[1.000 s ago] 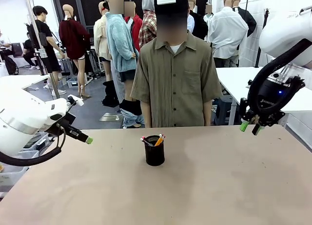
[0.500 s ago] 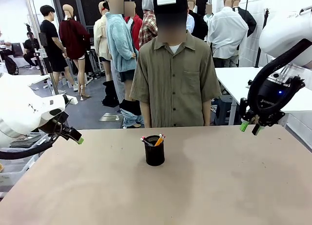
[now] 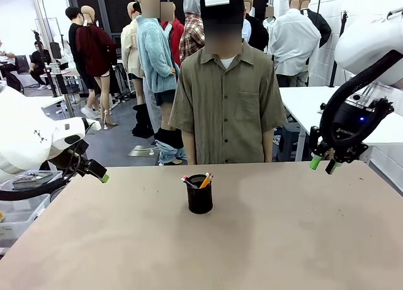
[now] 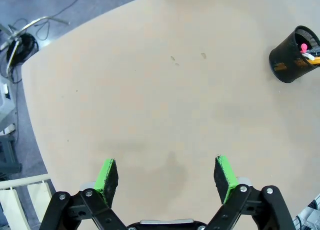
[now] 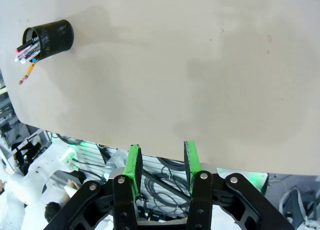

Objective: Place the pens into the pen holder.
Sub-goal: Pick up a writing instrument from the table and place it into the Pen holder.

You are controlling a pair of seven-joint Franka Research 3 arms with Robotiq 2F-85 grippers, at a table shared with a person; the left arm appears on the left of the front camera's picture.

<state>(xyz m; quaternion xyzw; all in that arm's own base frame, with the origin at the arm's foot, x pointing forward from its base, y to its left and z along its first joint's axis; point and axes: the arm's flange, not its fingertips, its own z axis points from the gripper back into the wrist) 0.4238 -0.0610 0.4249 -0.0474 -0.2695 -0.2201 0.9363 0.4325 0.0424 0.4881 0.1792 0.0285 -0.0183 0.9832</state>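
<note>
The pen holder (image 3: pixel 199 199), a small black mesh cup, stands upright on the tan table (image 3: pixel 264 239), a little left of centre and toward the far side. Several pens (image 3: pixel 200 179) stick out of its top, an orange one and a pink-tipped one among them. My left gripper (image 3: pixel 101 177) hovers at the table's left edge, well away from the cup. In the left wrist view the left gripper (image 4: pixel 165 175) is wide open and empty, with the pen holder (image 4: pixel 295 54) far off. My right gripper (image 3: pixel 324 164) hangs above the far right edge. The right gripper (image 5: pixel 162 161) is part open and empty, the pen holder (image 5: pixel 50 36) lying distant.
A person (image 3: pixel 227 101) in an olive shirt stands at the far edge, right behind the cup, hands down out of sight. A white table (image 3: pixel 302 104) stands beyond the right side. Bins (image 3: pixel 19 214) sit below the left edge.
My left arm has drawn back toward the left edge and its jaws have spread wide. The right arm, the cup and the pens have stayed where they were.
</note>
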